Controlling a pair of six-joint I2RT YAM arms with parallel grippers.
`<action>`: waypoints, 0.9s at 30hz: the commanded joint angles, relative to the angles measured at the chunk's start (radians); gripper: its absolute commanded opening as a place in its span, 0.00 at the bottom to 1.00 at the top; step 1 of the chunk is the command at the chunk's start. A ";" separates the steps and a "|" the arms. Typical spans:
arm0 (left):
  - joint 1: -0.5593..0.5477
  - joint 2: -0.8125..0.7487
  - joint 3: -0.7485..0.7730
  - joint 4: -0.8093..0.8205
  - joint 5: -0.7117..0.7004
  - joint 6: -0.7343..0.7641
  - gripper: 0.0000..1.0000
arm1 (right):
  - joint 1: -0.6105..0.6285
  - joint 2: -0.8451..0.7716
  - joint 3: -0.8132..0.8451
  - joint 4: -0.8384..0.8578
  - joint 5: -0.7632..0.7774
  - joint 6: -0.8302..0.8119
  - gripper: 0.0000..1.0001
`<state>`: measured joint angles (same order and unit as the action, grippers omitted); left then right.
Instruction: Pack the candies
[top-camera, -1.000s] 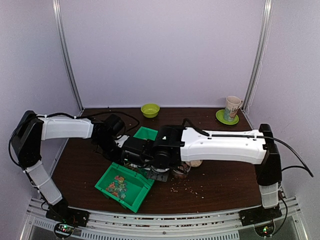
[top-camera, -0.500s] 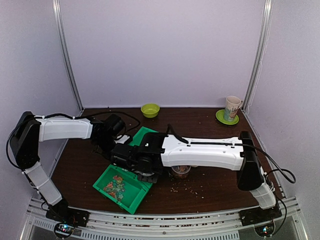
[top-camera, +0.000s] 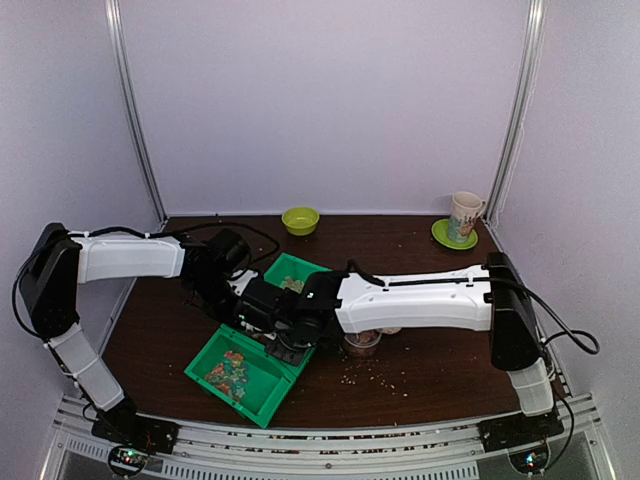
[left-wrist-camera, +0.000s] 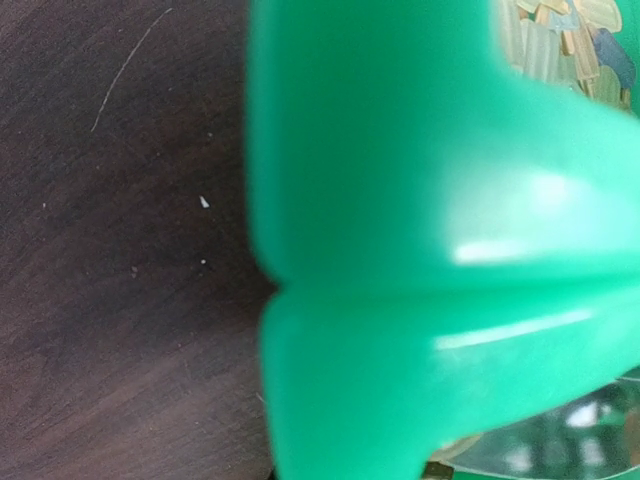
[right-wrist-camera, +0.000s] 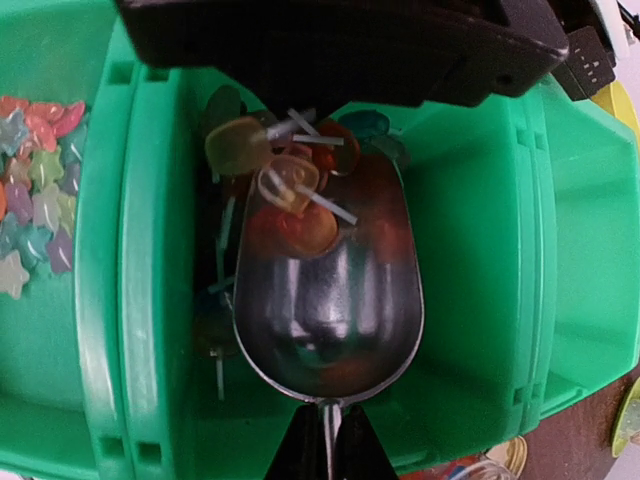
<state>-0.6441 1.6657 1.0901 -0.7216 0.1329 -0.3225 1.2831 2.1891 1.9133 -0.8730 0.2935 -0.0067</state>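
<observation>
My right gripper (right-wrist-camera: 326, 452) is shut on the thin handle of a metal scoop (right-wrist-camera: 325, 300). The scoop holds a few candies (right-wrist-camera: 290, 200), yellow, orange and red ones on white sticks. It hangs inside a green bin (right-wrist-camera: 470, 250). A neighbouring bin (right-wrist-camera: 40, 350) holds pastel star-shaped candies (right-wrist-camera: 35, 190). From above, the front bin (top-camera: 265, 395) shows a mixed-colour heap of candies (top-camera: 230, 372). My left gripper (top-camera: 228, 295) sits at the bins' left side. Its wrist view is filled by a blurred green bin wall (left-wrist-camera: 400, 250) where the jaws close, and the fingers are hidden.
Another green bin (top-camera: 290, 268) stands behind the arms. A lime bowl (top-camera: 300, 220) sits at the back. A mug (top-camera: 465, 215) on a green saucer (top-camera: 452, 238) is at the back right. A small jar (top-camera: 362, 343) and scattered crumbs (top-camera: 385, 378) lie under my right arm.
My right arm has swung left, carrying the scoop over to the green bins. The front bin has shifted slightly left. The left arm has hardly moved.
</observation>
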 joint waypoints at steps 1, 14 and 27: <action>-0.005 -0.081 0.049 0.122 0.123 0.000 0.00 | -0.012 0.003 -0.136 0.138 -0.021 0.114 0.00; 0.001 -0.060 0.055 0.095 0.093 -0.006 0.00 | -0.035 -0.181 -0.505 0.564 0.051 0.202 0.00; 0.004 -0.046 0.058 0.087 0.093 -0.006 0.00 | -0.038 -0.288 -0.765 0.936 0.026 0.160 0.00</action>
<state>-0.6441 1.6657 1.0904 -0.6914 0.1364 -0.3233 1.2564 1.9198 1.1961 0.0013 0.3061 0.1612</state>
